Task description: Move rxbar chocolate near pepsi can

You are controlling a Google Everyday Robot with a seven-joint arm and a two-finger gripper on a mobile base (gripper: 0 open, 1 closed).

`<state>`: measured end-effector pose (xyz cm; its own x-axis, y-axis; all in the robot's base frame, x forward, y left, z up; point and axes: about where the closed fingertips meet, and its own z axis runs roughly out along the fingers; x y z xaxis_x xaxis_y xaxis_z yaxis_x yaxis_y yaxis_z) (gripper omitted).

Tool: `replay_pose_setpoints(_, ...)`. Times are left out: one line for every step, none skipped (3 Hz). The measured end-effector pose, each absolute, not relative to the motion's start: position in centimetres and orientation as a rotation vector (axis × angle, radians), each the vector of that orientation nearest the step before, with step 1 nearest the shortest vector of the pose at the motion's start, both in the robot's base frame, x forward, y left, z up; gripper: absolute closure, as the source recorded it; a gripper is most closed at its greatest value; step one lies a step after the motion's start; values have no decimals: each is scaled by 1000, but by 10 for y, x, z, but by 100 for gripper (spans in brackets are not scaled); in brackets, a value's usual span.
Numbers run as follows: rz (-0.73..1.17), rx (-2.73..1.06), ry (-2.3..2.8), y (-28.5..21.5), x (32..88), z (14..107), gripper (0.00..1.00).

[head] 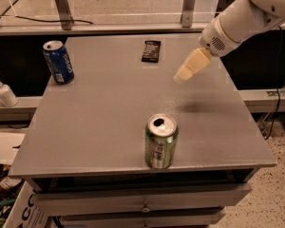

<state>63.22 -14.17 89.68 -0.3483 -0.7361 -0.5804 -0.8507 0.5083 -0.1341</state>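
Farthest to the left of the gripper [183,75], beyond the table [109,108] edge, a soap bottle [4,91] stands out of my way. The blue can [58,62] is upright well to the gripper's left, near the table's back left corner. The chocolate bar [151,51] lies flat a short way left of the gripper and a little farther back, well apart from the blue can. A green can [161,141] stands nearer the front edge, slightly left of the gripper and well below it in my view. The gripper hangs above the right half of the table, carrying nothing. I cannot tell from here whether it is apart or together.

My main worry is the pick. The bar is thin and flat, so a descent that lands off centre could skate it toward the back edge instead of gripping it. If the gripper arrives together, it would only press on the wrapper. Later, carrying the bar leftward too low or too far, I could knock the blue can over. The green can looks safely off that path.
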Motion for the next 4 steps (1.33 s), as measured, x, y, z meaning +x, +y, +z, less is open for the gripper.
replay_pose_setpoints(276, -1194, 2129, -133, 663, 888, 0)
replay_pose_setpoints(337, -1105, 2079, -120, 703, 884, 0)
replay_pose_setpoints(397, -1070, 2046, -99, 735, 876, 0)
replay_pose_setpoints(455, -1046, 2051, -77, 758, 858, 0)
